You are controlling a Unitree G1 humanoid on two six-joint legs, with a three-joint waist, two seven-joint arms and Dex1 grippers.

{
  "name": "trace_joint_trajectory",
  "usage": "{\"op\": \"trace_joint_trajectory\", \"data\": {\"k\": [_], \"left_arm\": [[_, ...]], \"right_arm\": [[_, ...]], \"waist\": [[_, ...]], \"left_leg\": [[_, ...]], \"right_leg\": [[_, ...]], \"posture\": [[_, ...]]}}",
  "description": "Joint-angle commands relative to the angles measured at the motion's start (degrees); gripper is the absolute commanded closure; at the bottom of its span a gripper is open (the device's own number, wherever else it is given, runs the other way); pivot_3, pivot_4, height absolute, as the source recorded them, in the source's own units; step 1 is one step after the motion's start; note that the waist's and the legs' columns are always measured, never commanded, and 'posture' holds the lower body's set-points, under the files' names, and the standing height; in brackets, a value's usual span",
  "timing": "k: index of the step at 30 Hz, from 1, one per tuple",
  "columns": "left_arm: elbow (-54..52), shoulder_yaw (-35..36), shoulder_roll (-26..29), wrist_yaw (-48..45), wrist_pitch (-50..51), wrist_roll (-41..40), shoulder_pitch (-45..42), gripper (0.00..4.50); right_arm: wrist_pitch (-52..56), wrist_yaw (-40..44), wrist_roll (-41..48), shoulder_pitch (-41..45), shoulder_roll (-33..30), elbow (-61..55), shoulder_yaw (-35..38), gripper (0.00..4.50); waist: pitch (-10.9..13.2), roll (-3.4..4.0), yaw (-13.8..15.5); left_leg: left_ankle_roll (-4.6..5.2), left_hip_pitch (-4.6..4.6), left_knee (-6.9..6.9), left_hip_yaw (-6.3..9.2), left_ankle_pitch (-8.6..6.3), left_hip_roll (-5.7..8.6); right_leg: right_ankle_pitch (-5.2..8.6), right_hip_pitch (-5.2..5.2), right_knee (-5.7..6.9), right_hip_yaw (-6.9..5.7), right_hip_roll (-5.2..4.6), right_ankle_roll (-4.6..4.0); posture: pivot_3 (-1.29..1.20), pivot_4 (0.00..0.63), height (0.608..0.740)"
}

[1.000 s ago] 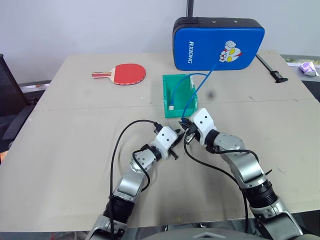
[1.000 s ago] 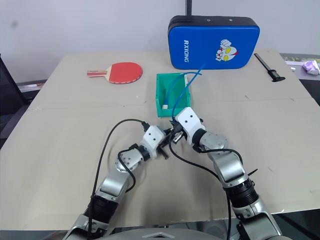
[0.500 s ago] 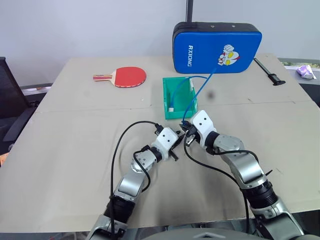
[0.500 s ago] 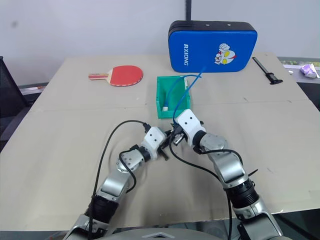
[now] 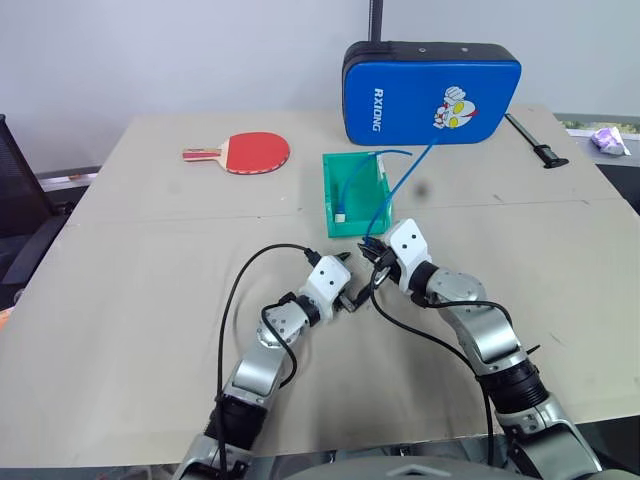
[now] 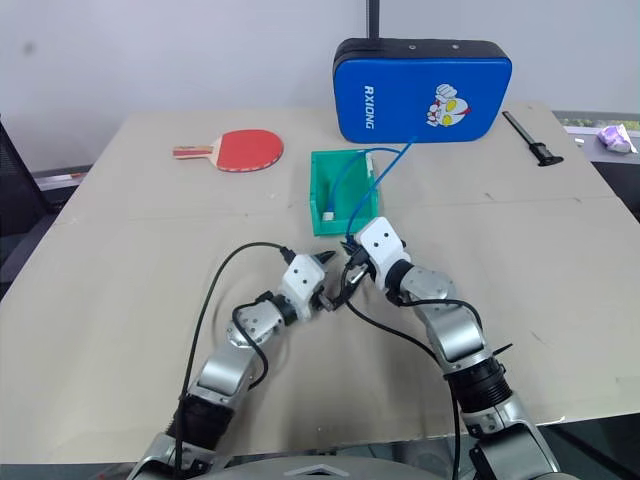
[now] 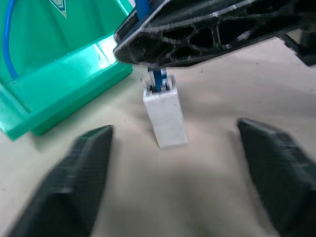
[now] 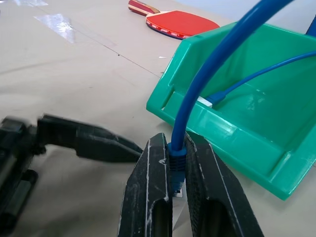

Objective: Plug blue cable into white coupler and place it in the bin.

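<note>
- Nearest the robot, the left gripper [image 7: 173, 182] stands with its jaws spread wide apart and empty; half a second ago they were closed around the white coupler [image 7: 165, 118], so this is a fresh release.
- Just beyond it, on the near side of the bin [image 5: 335, 190], the coupler hangs upright off the end of the blue cable [image 8: 197, 94], whose plug sits in its socket. It stays on with nothing else gripping it, which suggests the plug-in step is done.
- The right gripper [image 8: 175, 173] has its jaws clamped together on the cable's blue boot just above the coupler, at the bin's near wall, and alone carries the joined pair just above the tabletop [image 5: 150, 260].
- From that grip the cable arcs up and over the bin; its far end sticks up free in the air, while another blue cable with its own white coupler already lies inside the green tray.
- What remains, by the look of it, is to carry the coupler end over the near wall and let go inside the bin.
- Behind the bin stands a blue padded case [image 5: 430, 90]; a red paddle [image 5: 245, 152] lies to the bin's left.
</note>
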State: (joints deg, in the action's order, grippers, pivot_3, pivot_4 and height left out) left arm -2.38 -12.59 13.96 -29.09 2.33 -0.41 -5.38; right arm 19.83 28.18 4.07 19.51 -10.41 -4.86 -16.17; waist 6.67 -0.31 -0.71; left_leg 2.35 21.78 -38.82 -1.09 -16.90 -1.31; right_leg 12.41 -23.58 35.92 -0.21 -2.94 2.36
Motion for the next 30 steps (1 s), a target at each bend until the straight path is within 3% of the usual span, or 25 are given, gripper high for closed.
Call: {"op": "trace_joint_trajectory", "data": {"k": [1,5,7,10,14,20,23,30], "left_arm": [[-11.18,4.38,1.60,-0.50,5.85,-5.25,2.15,0.53],[-24.81,9.51,7.53,-3.49,17.08,-12.74,5.64,0.53],[-31.84,17.57,12.38,-4.17,28.41,-22.82,4.68,0.53],[-34.70,24.27,16.43,-2.62,37.55,-30.60,0.60,0.53],[-35.08,30.41,22.61,-1.39,47.50,-38.52,-6.51,0.53],[-34.92,31.51,26.17,2.10,55.16,-43.38,-12.14,0.53],[-35.18,31.99,25.63,3.51,56.60,-45.82,-13.20,0.43],[-35.77,30.33,26.07,4.43,56.08,-45.48,-11.95,0.43]], "right_arm": [[0.43,3.13,2.82,0.50,-1.85,-2.67,2.40,4.50],[5.95,5.38,9.29,5.11,-1.70,-5.87,6.00,4.50],[13.65,6.12,14.10,11.93,-1.61,-5.96,8.74,4.50],[18.86,6.34,17.31,19.33,-1.72,-2.97,11.28,4.50],[20.38,4.85,18.04,33.79,0.41,12.93,14.57,4.50],[16.06,4.93,15.05,44.81,1.61,35.71,15.27,4.50],[14.07,5.86,13.84,46.57,1.52,39.84,15.20,3.37],[12.58,6.53,12.98,44.76,-0.98,34.85,15.91,0.06]], "waist": [[0.40,-0.06,0.03],[1.07,-0.10,-0.02],[1.54,-0.12,-0.40],[1.89,-0.24,-0.11],[1.94,-0.33,-0.08],[1.98,-0.40,-0.10],[1.98,-0.41,-0.18],[1.99,-0.41,-0.26]], "left_leg": [[0.00,0.01,0.01,0.01,0.00,-0.02],[0.00,0.06,0.01,0.05,0.00,-0.01],[0.00,0.12,0.01,-0.01,0.00,-0.01],[-0.02,0.17,0.02,0.14,0.01,-0.02],[-0.06,0.18,0.15,0.30,0.03,0.05],[-0.46,0.25,0.45,0.15,0.27,0.14],[-0.49,0.61,0.48,0.15,0.27,0.13],[-0.67,1.06,0.52,0.14,0.38,0.11]], "right_leg": [[0.00,-0.01,0.00,-0.01,-0.04,0.00],[0.00,-0.03,0.00,-0.06,-0.08,0.00],[-0.01,-0.14,0.02,0.01,-0.10,0.00],[-0.02,-0.21,0.07,-0.10,-0.08,-0.01],[-0.14,-0.16,0.02,-0.28,-0.01,0.20],[-0.14,-0.18,-0.10,-0.25,-0.09,0.22],[-0.15,-0.54,-0.12,-0.24,-0.11,0.23],[-0.16,-1.00,-0.06,-0.28,-0.11,0.25]], "posture": [[0.00,0.150,0.728],[0.00,0.150,0.728],[0.00,0.150,0.728],[0.00,0.150,0.728],[0.00,0.150,0.728],[0.00,0.150,0.728],[0.00,0.150,0.728],[0.00,0.150,0.728]]}}
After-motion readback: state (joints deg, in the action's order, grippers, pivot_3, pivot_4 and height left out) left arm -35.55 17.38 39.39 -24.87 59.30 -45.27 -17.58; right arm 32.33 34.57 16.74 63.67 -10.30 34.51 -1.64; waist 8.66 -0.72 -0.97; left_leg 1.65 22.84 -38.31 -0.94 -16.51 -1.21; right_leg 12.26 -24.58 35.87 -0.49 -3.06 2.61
